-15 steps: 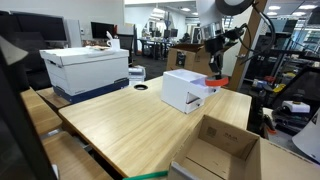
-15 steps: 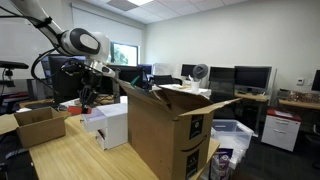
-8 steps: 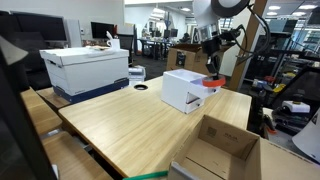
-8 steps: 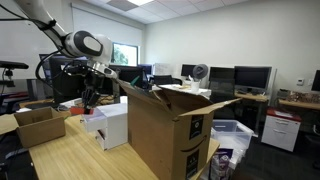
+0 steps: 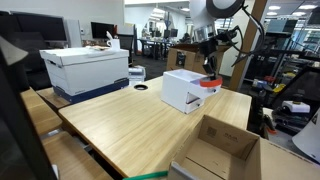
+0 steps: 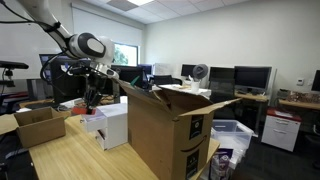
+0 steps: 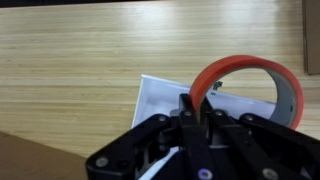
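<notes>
Claw point(image 7: 190, 104) is closed narrow on a red ring point(image 7: 252, 72), prob. a tape roll. In wrist view the fingers point(image 7: 187, 100) pinch the ring's wall at its left part, and the rest of the loop sticks out to the right of the claw. The ring is off the counter point(image 7: 70, 50), held over the open top drawer of a white box point(image 7: 160, 98). A corner of the box shows right under the claw. In an exterior view the ring point(image 5: 209, 83) sits at the box's top edge on the arm's side, w/ the claw above it pointing down at a slant. Can't tell whether the ring touches the drawer or hangs just clear. The white box stands upright on the pale wood counter, approx. mid-way along its far side. An open cardboard box point(image 5: 218, 148) lies at the near corner, well apart from the claw. A white storage bin point(image 5: 86, 66) w/ a blue base is at the opp. end. In an exterior view a tall cardboard carton point(image 6: 165, 128) w/ flaps up stands in front & hides part of the counter. A small open carton point(image 6: 38, 122) sits to the side of the white box.
</notes>
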You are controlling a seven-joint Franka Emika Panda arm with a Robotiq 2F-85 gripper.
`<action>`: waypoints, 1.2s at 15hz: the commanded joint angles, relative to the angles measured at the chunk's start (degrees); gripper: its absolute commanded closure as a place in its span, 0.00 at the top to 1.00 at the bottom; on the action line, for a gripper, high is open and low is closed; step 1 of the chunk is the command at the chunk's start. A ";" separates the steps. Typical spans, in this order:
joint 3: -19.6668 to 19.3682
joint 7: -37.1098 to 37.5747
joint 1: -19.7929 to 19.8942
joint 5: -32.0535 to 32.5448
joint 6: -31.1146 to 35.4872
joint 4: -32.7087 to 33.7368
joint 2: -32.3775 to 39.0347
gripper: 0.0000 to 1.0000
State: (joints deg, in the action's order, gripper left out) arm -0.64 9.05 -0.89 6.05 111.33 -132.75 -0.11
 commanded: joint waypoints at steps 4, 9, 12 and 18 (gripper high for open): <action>0.25 0.94 0.28 -1.36 -1.66 1.96 2.32 0.04; 0.23 0.92 0.22 -1.57 -1.70 3.26 3.86 0.04; 0.22 0.93 0.18 -1.81 -1.70 3.83 4.52 0.04; 0.15 1.12 0.17 -1.99 -1.70 4.76 5.61 0.04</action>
State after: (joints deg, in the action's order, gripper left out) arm -0.69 9.05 -0.89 5.07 110.34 -128.92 3.95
